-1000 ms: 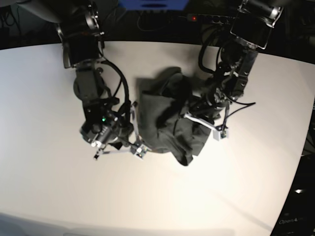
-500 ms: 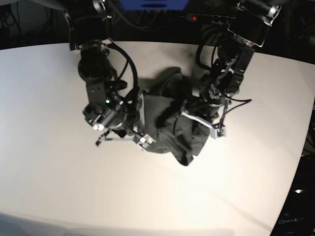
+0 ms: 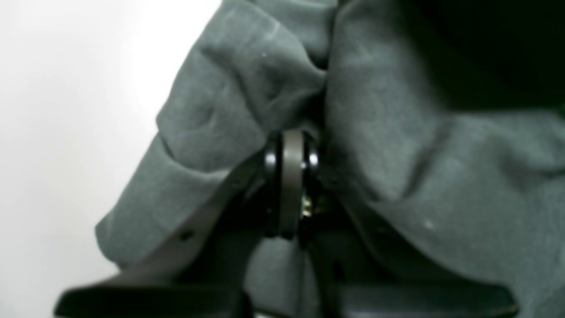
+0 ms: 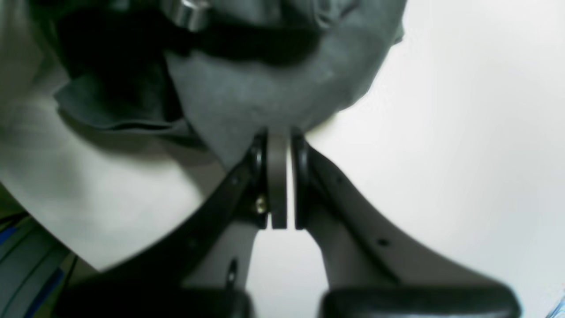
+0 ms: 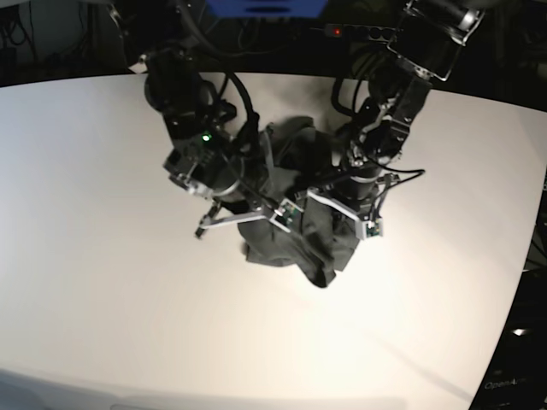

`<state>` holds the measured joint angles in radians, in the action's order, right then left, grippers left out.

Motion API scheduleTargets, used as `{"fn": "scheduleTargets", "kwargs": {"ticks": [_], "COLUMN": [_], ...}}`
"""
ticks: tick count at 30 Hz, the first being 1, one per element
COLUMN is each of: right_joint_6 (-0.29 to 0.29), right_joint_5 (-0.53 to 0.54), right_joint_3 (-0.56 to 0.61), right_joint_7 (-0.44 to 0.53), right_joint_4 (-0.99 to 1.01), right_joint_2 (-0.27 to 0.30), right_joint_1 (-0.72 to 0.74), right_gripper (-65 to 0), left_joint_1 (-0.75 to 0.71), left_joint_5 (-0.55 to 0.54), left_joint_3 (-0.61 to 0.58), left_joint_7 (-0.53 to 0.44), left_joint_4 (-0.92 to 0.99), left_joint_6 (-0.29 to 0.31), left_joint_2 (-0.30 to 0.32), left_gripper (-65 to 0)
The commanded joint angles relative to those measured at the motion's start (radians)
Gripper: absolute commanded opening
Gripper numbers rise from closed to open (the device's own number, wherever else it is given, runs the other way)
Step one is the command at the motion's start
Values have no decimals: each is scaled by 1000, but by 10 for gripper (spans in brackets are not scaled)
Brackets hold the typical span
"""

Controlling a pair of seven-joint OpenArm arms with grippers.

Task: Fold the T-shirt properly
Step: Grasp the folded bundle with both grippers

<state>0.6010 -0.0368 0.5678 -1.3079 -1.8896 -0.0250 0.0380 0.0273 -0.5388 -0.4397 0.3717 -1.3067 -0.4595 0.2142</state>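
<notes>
The dark grey T-shirt point(image 5: 312, 243) lies bunched in a crumpled heap in the middle of the white table point(image 5: 102, 256). My right gripper point(image 5: 256, 229), on the arm at the base view's left, is at the heap's left edge. In the right wrist view its pads point(image 4: 277, 176) are pressed together with a fold of the T-shirt point(image 4: 273, 88) caught at their tips. My left gripper point(image 5: 340, 215) is pressed into the heap's right side. It is shut in the left wrist view too, with the T-shirt point(image 3: 397, 145) bulging around its fingertips point(image 3: 291, 176).
A power strip point(image 5: 359, 32) with a red light and a blue object point(image 5: 265, 7) sit behind the table's far edge. Black cables point(image 5: 410, 178) hang from the left arm. The table's near edge point(image 5: 521, 256) is curved.
The right arm has swung up and to the right in the base view, carrying the shirt's left edge onto the heap. The left arm has shifted slightly left and the shirt is more bunched.
</notes>
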Motion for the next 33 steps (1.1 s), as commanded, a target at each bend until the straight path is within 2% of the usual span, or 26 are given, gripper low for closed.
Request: {"fn": "scheduleTargets", "kwargs": {"ticks": [1,4,7,13,19,25,29,30,33], "right_joint_6": [3,3,3,4,4,6,87,93,93], "right_joint_5": [10,10,7,10,10,10,4,4,10], "right_joint_3": [27,93,137,143,145,145,131,120,107], "right_joint_7": [12,15,61,123,199,228,261,281,328], "right_joint_4": [-17,-17,-15,25,81,91,150,175,247], "right_joint_2": [-5,-2,4,27,75,110,121,129,132], "right_joint_1": [15,18,17,13,20,49,67,72,78], "right_gripper": [-644,-644,-644,-644,-644,-644,-644,-644,-644], "left_joint_1": [-66,-66,-73,-85,-83,-85,-85,-85,-103], "left_joint_5": [-70,-71,-77,-77,-82,-80,-80,-77,-73], "left_joint_3": [-14,-14,-11,-6,-5,-12,-14,-14,-6], "left_joint_7": [275,275,275,275,269,267,267,267,267], "left_joint_4": [75,75,75,63,63,62,51,34,-24], "left_joint_6": [-75,-75,-75,-75,-75,-74,-72,-69,-5], "left_joint_2": [17,17,17,23,37,37,37,37,38], "left_gripper": [-623,-623,-623,-623,-623,-623,-623,-623,-623]}}
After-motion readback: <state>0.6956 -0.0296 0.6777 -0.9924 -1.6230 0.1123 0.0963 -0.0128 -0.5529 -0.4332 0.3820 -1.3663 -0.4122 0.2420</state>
